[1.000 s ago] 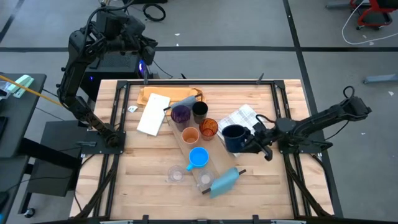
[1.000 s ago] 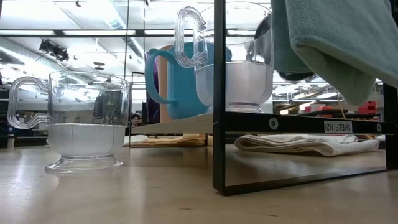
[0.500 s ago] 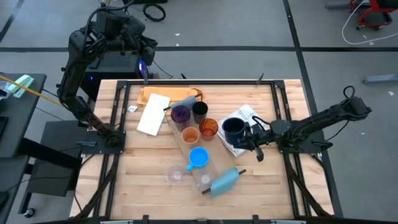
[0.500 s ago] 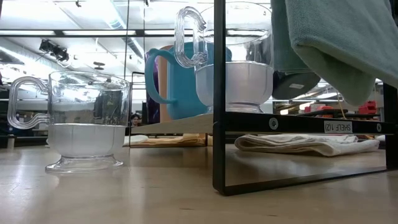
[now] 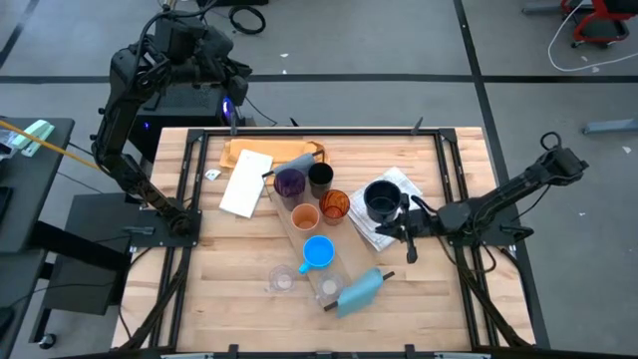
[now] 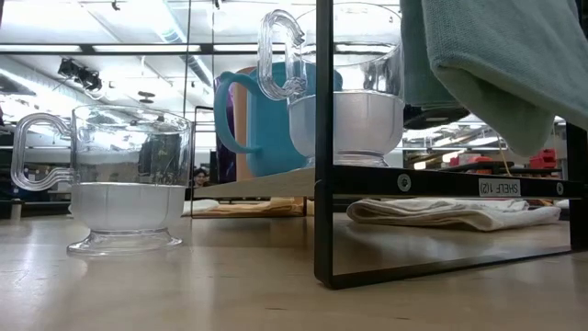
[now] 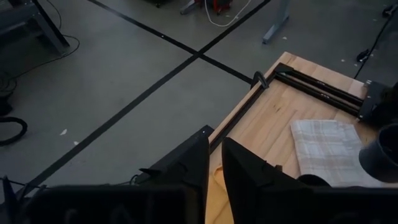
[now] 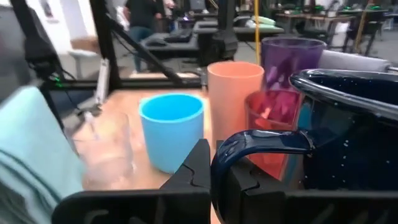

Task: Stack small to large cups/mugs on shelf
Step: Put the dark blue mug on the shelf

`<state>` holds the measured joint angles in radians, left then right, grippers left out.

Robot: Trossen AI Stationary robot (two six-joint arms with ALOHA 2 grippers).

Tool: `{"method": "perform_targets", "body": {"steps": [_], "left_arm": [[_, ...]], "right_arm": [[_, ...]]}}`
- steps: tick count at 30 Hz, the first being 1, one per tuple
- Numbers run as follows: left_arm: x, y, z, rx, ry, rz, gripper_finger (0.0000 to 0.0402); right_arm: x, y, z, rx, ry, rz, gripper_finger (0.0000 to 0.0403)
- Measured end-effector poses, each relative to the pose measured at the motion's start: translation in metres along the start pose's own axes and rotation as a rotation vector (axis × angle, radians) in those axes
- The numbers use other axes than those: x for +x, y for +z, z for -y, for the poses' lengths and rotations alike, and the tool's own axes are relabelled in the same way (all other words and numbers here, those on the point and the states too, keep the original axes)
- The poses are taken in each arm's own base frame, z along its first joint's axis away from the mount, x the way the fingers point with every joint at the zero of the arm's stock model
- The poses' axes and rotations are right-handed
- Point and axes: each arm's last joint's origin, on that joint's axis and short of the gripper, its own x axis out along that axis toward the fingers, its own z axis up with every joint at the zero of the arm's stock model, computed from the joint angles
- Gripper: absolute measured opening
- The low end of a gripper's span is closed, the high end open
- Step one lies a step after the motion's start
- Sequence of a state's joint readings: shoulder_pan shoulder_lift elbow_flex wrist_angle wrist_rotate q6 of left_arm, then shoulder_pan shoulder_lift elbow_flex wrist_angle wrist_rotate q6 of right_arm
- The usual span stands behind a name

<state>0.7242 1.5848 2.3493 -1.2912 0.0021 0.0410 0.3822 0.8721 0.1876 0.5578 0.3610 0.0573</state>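
While the left gripper (image 7: 214,163) idles nearly closed beyond the table's far-left corner, the right gripper (image 5: 403,217) clasps the dark navy mug's (image 5: 380,202) handle over the checked cloth (image 5: 397,184) near the table's (image 5: 239,259) right edge.

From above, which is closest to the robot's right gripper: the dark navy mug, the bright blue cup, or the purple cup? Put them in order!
Measured from the right gripper:
1. Dark navy mug, held by its handle, over the checked cloth.
2. Bright blue cup, on the shelf's middle.
3. Purple cup, at the shelf's far end.

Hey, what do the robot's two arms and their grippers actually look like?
Both arms are dark, jointed and slender, with thin black cables along them. The left gripper and right gripper each end in two black, angular, wedge-shaped fingers. No markings are visible on them.
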Motion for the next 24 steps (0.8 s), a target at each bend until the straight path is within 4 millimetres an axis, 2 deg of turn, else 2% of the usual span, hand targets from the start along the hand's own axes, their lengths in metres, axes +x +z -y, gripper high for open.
{"method": "perform_targets", "body": {"steps": [6,10,24], "left_arm": [[0.0,0.0,0.0,0.008,0.001,-0.002,0.0051],[0.0,0.0,0.0,0.008,0.001,-0.002,0.0051],[0.0,-0.003,0.0,0.028,0.007,-0.029,0.0047]], "right_arm": [[0.005,-0.013,-0.002,-0.006,-0.02,-0.096,0.0009],[0.01,-0.02,-0.005,0.009,0.038,-0.14,0.0009],[0.012,-0.015,-0.012,0.048,0.252,-0.092,0.0009]]}}
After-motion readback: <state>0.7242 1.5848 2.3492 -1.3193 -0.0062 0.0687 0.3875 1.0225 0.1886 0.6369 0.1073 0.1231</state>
